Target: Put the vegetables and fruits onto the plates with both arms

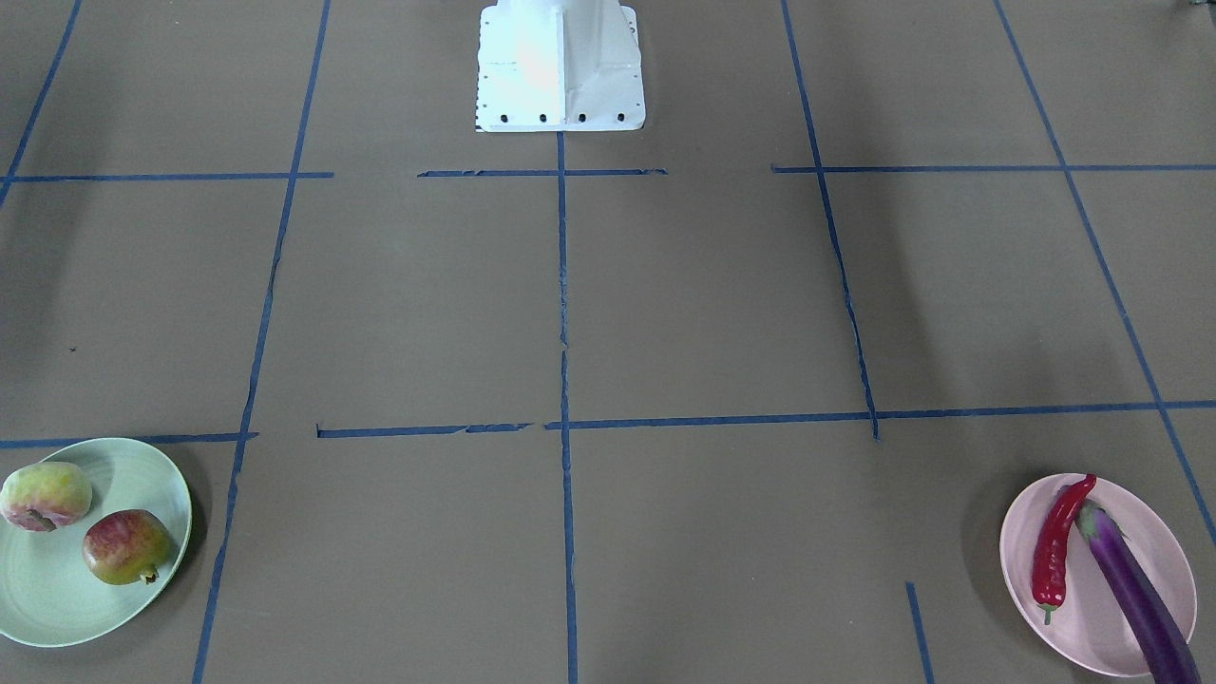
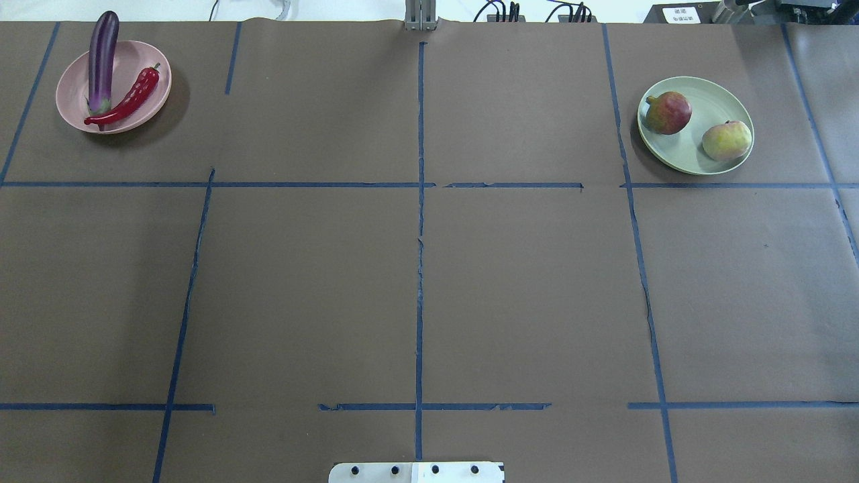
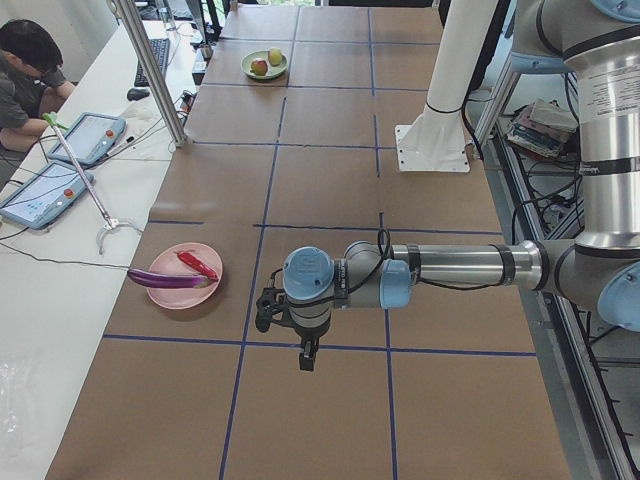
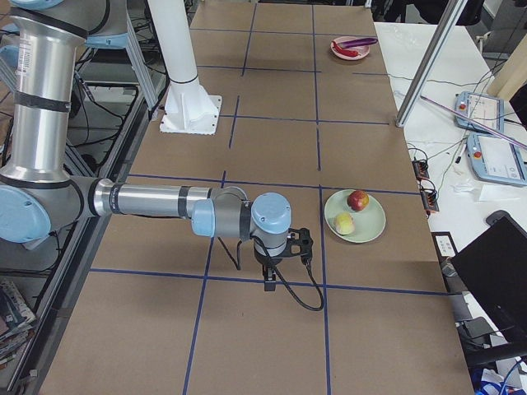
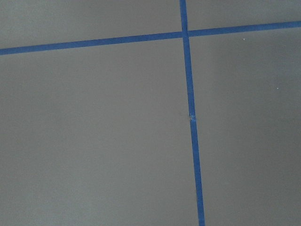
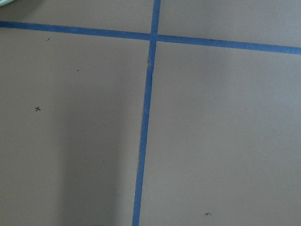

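The purple eggplant (image 1: 1135, 594) and the red chili (image 1: 1056, 551) lie on the pink plate (image 1: 1083, 627), and the eggplant's end hangs over the rim. The peach (image 1: 45, 495) and the pomegranate (image 1: 123, 547) lie on the mint green plate (image 1: 57, 589). In the overhead view the pink plate (image 2: 70, 94) is far left and the green plate (image 2: 704, 100) far right. The left gripper (image 3: 306, 360) hangs above bare table beside the pink plate (image 3: 185, 290). The right gripper (image 4: 270, 284) hangs above bare table beside the green plate (image 4: 366, 218). I cannot tell whether either is open. Both wrist views show table and tape, and the right one also a sliver of the green plate.
The white base block (image 1: 560, 66) stands at the robot's side of the brown table, which is marked with blue tape lines (image 2: 420, 268). An operator (image 3: 30, 70) sits at a side bench with tablets (image 3: 45, 190). A metal post (image 3: 150, 70) stands at the table's edge.
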Robot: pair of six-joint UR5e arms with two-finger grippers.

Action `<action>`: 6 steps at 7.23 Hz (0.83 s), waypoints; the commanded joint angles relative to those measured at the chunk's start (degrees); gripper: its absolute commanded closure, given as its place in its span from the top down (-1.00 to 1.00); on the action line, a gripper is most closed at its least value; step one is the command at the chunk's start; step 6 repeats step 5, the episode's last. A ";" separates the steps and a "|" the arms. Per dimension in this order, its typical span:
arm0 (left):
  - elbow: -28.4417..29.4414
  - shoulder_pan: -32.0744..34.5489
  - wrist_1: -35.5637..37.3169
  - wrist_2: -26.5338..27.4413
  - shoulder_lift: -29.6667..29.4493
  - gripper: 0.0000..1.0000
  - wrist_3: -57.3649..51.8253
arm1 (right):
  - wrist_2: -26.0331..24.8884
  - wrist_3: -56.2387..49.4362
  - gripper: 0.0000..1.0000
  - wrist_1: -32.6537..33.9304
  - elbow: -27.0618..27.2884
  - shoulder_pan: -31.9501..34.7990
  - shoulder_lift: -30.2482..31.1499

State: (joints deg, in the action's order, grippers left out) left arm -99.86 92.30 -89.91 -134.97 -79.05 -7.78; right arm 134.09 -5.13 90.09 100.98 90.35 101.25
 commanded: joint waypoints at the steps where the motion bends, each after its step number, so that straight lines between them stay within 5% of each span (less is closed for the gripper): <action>1: -0.24 -0.02 0.00 -0.03 -0.05 1.00 0.04 | 0.03 0.03 1.00 0.00 0.00 0.00 0.00; 6: -0.77 -0.02 0.00 0.05 0.13 1.00 0.04 | 0.03 0.03 1.00 0.00 0.00 0.00 0.00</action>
